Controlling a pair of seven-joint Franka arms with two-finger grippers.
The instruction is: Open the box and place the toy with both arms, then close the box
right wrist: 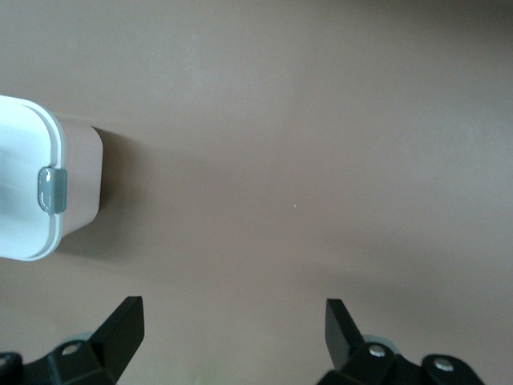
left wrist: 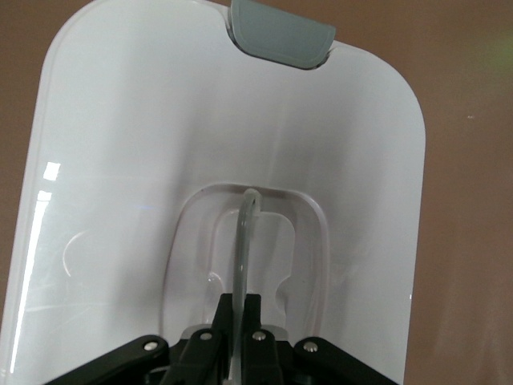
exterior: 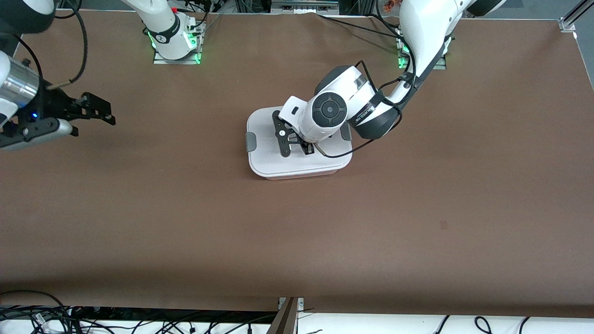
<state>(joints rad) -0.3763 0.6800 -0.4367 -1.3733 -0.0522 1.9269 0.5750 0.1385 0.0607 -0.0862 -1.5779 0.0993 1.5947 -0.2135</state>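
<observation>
The box (exterior: 297,160) sits mid-table with its lid (left wrist: 144,160) on. The left gripper (exterior: 299,146) is down on the lid centre – fingers pinched tight on the clear handle (left wrist: 244,241). The right gripper (exterior: 95,111) hovers over bare table (exterior: 185,222) at approx 9 o'clock from the box – fingers wide, holding nothing. No toy in view.

Glossy white plastic lid (left wrist: 144,160) with clear handle (left wrist: 243,241), grey clip (left wrist: 280,36); matt brown table (exterior: 417,208)
</observation>
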